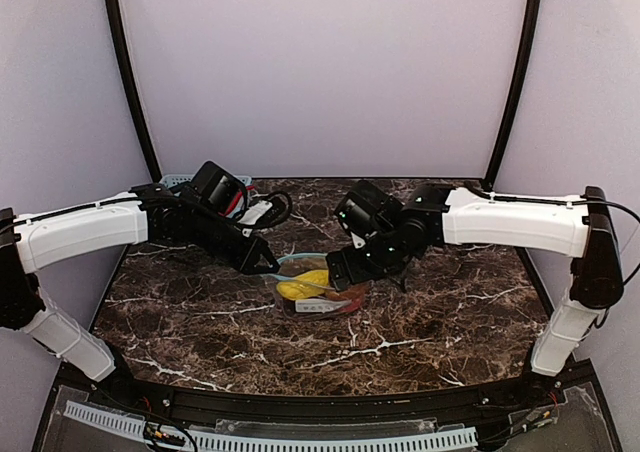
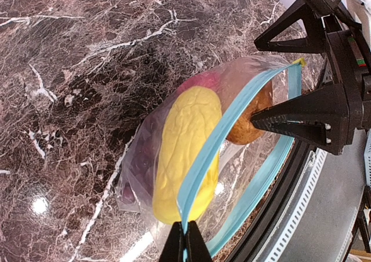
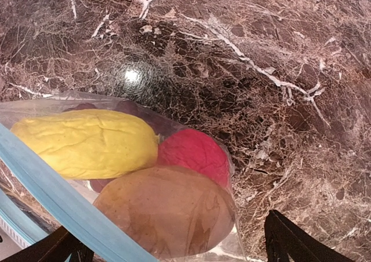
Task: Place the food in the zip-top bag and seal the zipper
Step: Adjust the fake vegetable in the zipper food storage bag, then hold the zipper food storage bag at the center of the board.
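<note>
zip-top bag (image 1: 318,294) lay on the dark marbled counter (image 1: 200,317) between the two arms. all the food in view was inside it: a yellow oblong piece (image 2: 185,152), a brown oval piece (image 3: 168,210), a red round fruit (image 3: 194,150) and, behind them, a dark purplish lump (image 2: 132,170) that was probably the grape bunch, though the plastic blurred it. nothing edible showed loose on the counter, so the filling looked done and sealing was the step in hand.

the left hand (image 2: 185,232) was clamped tight on one end of the teal zipper (image 2: 232,114), holding that lip up over the yellow piece. the right hand (image 2: 268,81) had its jaws spread wide at the other end, one finger on each side of the strip, gripping nothing. the two zipper tracks ran apart along most of their length — the mouth was not yet shut.

next, as i judge it, the right hand would need to close over both tracks together and slide along them while the left pulled the strip taut — the bulging brown piece near the mouth could stop the tracks from meeting.
</note>
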Controlling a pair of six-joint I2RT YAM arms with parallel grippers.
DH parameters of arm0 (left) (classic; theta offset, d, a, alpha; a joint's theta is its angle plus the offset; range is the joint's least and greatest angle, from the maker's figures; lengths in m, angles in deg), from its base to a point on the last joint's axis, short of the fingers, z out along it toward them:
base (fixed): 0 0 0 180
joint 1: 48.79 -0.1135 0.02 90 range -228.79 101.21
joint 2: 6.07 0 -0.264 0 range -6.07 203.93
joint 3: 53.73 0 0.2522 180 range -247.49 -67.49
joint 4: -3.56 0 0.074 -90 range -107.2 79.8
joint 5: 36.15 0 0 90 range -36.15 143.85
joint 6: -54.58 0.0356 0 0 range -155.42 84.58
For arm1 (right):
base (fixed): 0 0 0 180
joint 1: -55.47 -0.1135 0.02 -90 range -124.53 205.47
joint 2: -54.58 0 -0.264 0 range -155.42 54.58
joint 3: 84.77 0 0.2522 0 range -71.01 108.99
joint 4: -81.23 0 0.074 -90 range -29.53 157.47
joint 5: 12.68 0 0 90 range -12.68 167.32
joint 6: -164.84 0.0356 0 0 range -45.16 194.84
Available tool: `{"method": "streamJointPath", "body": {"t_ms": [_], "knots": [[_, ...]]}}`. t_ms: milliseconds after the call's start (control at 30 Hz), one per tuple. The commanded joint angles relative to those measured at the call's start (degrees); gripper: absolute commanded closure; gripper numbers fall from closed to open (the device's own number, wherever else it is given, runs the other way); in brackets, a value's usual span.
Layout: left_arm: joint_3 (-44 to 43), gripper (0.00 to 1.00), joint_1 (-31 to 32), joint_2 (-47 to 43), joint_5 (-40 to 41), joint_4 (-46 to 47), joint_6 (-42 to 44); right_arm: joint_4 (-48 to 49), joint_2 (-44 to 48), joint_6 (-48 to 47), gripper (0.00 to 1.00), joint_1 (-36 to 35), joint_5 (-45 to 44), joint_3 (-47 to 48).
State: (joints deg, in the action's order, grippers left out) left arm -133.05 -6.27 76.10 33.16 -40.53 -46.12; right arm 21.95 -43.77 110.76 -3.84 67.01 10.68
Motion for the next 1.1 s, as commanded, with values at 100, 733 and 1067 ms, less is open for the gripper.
{"method": "streamJointPath", "body": {"t_ms": [100,733,1067], "knots": [[-1.6,0.99,-0.4,-1.0,-0.6,-1.1,0.2,-1.6,3.1,-0.8,0.01,0.7,1.7,0.6],[-1.5,0.99,-0.4,-0.8,-0.6,-0.4,-1.0,4.8,11.5,0.9,0.3,0.6,3.7,-7.0],[-3.0,0.99,-1.0,0.2,0.7,-2.8,1.9,11.3,17.9,-2.5,0.36,1.8,6.8,-13.9]]}}
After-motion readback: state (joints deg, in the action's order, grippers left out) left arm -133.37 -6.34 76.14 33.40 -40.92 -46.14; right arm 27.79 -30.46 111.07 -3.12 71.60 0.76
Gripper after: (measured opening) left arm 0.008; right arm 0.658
